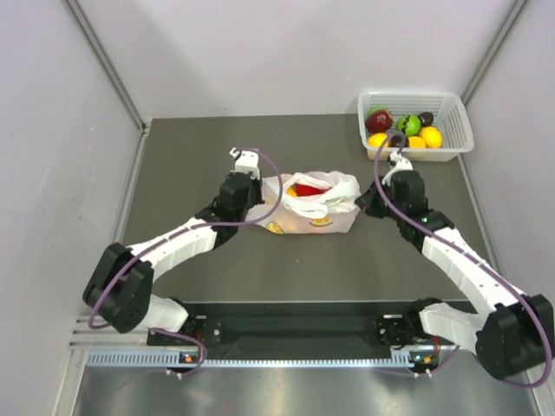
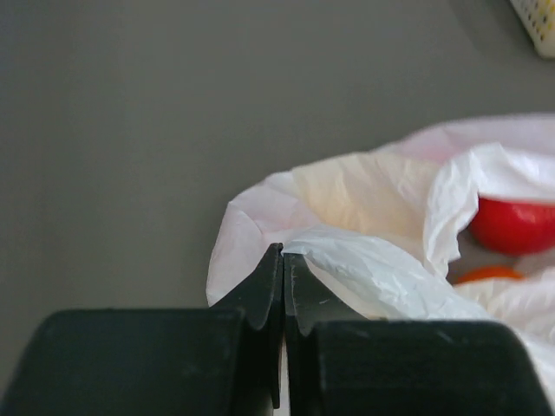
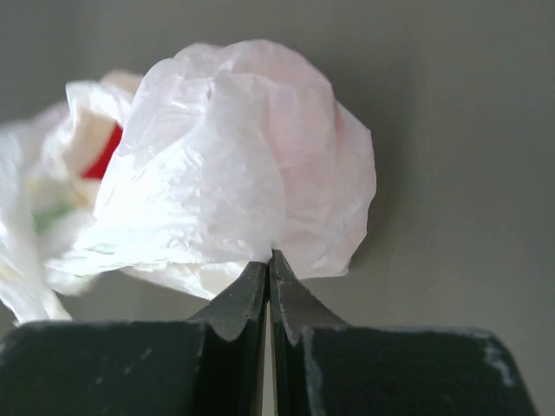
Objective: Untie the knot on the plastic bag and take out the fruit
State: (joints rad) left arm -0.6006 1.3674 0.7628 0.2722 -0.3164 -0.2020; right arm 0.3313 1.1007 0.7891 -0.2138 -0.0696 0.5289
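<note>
The plastic bag (image 1: 316, 208) lies mid-table between your arms. It is thin, crinkly and very light, so it will likely slip or tear before it resists. Take it by bunched film, not through the glossy fruit (image 2: 512, 225), which may roll. Your left gripper (image 2: 283, 260) is pinched tight on its left rim, and your right gripper (image 3: 270, 264) on the puffed right bunch. The table (image 1: 217, 147) gives room left and near; the basket (image 1: 460, 143) stands far right, well apart.
</note>
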